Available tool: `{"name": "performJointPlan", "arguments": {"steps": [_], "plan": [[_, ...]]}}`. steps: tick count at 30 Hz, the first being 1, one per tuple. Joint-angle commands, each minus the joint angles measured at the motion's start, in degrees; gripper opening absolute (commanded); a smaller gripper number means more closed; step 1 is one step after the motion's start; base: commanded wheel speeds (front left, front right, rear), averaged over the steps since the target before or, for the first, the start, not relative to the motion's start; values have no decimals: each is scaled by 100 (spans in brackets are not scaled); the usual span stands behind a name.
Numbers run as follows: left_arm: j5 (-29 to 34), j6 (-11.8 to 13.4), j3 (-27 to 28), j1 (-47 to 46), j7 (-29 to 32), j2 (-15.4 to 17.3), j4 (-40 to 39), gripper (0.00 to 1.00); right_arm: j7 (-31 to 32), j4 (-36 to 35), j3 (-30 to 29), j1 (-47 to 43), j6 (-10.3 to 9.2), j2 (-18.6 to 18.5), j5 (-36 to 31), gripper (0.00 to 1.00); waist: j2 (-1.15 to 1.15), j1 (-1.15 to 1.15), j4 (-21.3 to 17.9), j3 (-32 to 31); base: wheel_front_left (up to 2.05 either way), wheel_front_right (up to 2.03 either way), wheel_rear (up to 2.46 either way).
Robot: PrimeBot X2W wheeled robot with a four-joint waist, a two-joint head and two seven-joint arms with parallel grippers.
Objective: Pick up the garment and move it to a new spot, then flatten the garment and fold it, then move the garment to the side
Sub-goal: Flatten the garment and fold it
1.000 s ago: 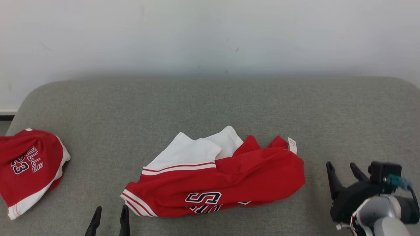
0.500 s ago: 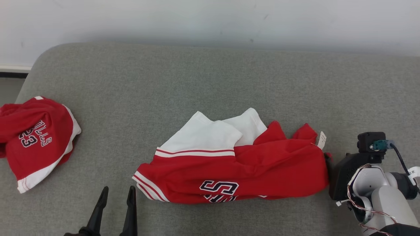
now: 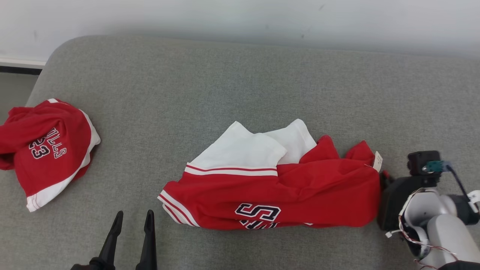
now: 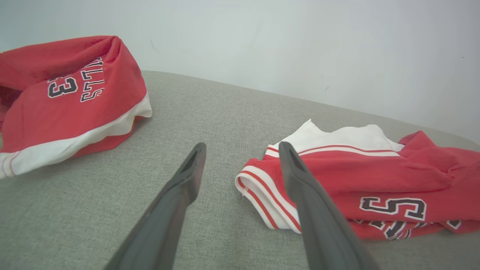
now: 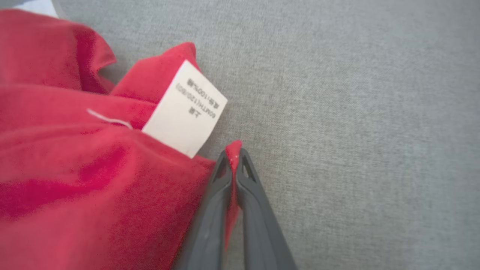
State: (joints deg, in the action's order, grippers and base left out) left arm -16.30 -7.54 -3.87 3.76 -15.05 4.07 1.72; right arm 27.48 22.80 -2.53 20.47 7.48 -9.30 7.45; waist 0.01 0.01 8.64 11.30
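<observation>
Head view: a crumpled red-and-white jersey [image 3: 292,195] lies mid-way across a grey upholstered surface [image 3: 225,93], with the right gripper [image 3: 384,177] at its right edge and a second jersey [image 3: 48,150] far left. Left wrist view: the left gripper [image 4: 242,148] stands spread and empty beside the striped hem. Right wrist view: the right gripper's fingers pinch red fabric just beside the care label [image 5: 185,108].

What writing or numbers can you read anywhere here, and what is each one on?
"23" and "LLS", earlier letters hidden in a fold: left jersey.
"S", with more letters folded under: middle jersey.
Small print on white tag: too blurred to read.
</observation>
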Motion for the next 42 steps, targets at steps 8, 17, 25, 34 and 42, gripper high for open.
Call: {"name": "performJointPlan", "arguments": {"steps": [8, 17, 25, 34, 42], "plan": [[5, 11, 77, 69, -18, -45, 1, 100, -302, -1427, -310, -144, 1, -53, -152, 0, -1, -1, -199, -218, 0, 0, 0], [0, 11, 139, 123, -18, -73, -29, 100, 22, -2809, -1256, -631, 1, 194, -311, 0, -1, -1, -362, -336, 0, 0, 0], [-15, 11, 60, 32, -18, -78, -18, 100, -75, -2533, -1993, -1100, 1, 476, -437, 0, -1, -1, -371, -277, 0, 0, 0], [-7, 11, 18, 12, -18, 35, 8, 100, -1219, -948, -2649, -933, 1, 606, -784, 100, -1, -1, -304, -255, 0, 0, 0], [-4, 11, 90, 169, -18, 51, 11, 100, -1888, -816, -2343, -1077, 1, 640, -898, 100, -1, -1, -330, -438, 0, 0, 0]]}}
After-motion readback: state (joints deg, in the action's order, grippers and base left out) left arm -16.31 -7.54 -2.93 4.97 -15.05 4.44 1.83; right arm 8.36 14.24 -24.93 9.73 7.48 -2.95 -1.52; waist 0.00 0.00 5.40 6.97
